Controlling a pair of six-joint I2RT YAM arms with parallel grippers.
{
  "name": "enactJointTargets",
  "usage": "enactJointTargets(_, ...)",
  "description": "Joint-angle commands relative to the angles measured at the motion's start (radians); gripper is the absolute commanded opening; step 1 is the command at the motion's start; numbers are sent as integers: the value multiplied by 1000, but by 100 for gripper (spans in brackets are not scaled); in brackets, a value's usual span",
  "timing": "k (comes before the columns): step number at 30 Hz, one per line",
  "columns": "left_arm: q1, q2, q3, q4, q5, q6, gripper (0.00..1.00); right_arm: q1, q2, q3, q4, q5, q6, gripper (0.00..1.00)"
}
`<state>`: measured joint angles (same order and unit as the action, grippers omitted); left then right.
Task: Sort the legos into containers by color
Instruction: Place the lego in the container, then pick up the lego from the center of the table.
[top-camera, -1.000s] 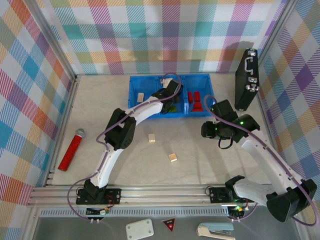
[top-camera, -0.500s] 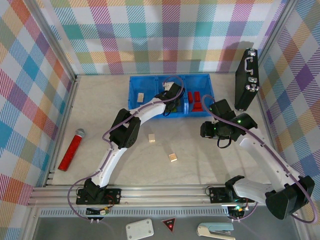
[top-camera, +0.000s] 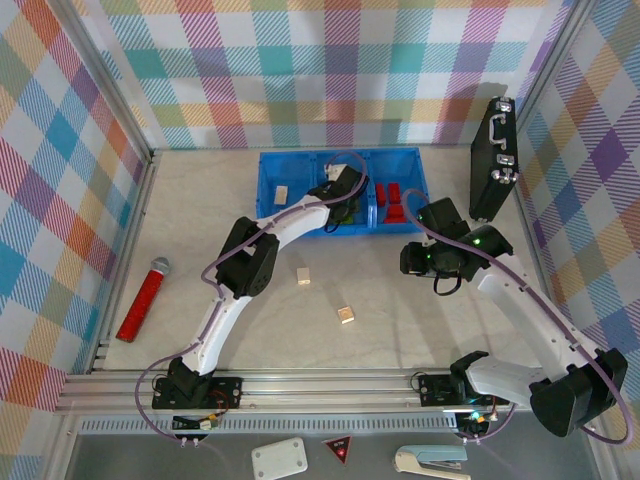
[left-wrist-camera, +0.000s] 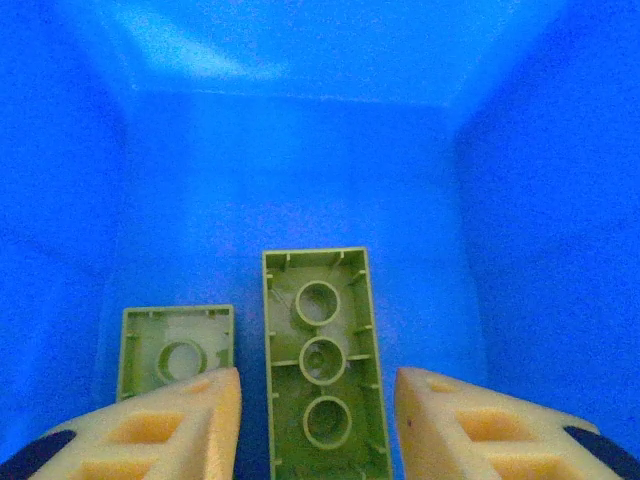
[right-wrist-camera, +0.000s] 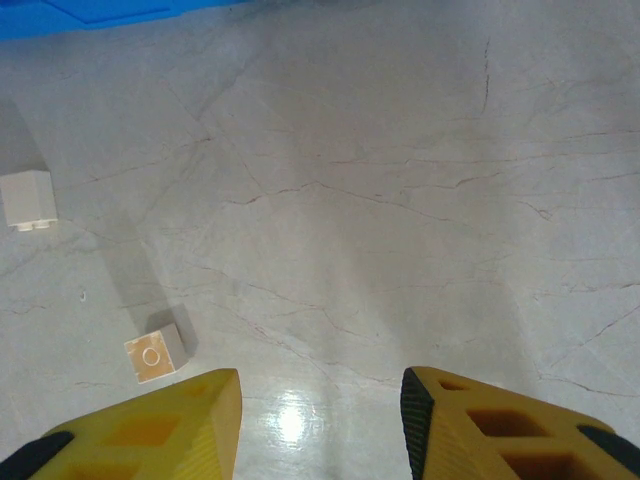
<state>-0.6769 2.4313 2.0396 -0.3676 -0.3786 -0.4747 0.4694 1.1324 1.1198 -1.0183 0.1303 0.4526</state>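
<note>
Reaching with the left gripper (left-wrist-camera: 318, 425) into the middle compartment of the blue tray (top-camera: 275, 218), with jaws parted slightly wider than the long green lego (left-wrist-camera: 318, 350) lying upside down between the fingertips, gripping nothing. Resting just right of a smaller green lego (left-wrist-camera: 175, 350). Holding red legos (top-camera: 392, 200) in the right compartment, one boxed tan lego (top-camera: 282, 192) in the left. Hanging with the right gripper (right-wrist-camera: 320, 410) over the table (right-wrist-camera: 400, 200) near the tray, jaws partly open and empty, facing a far tan lego (right-wrist-camera: 27, 200) and a near tan lego (right-wrist-camera: 154, 353).
</note>
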Motion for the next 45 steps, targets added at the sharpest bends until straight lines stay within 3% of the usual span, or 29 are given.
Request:
enactJointTargets(1, -13, -110, -24, -21, 17, 23, 44, 0, 4, 18, 9, -12, -11, 48)
enactJointTargets(15, -15, -299, -156, -171, 123, 62, 43, 0, 26, 11, 41, -28, -5, 47)
enactJointTargets(21, -16, -405, -289, -210, 167, 66, 43, 0, 41, 3, 54, -28, -6, 48)
enactJointTargets(31, -35, -546, -498, -240, 185, 10, 44, 0, 59, -11, 61, -41, 0, 47)
enactJointTargets(45, -77, -624, -726, -243, 159, -93, 51, 0, 66, -15, 63, -58, -3, 48)
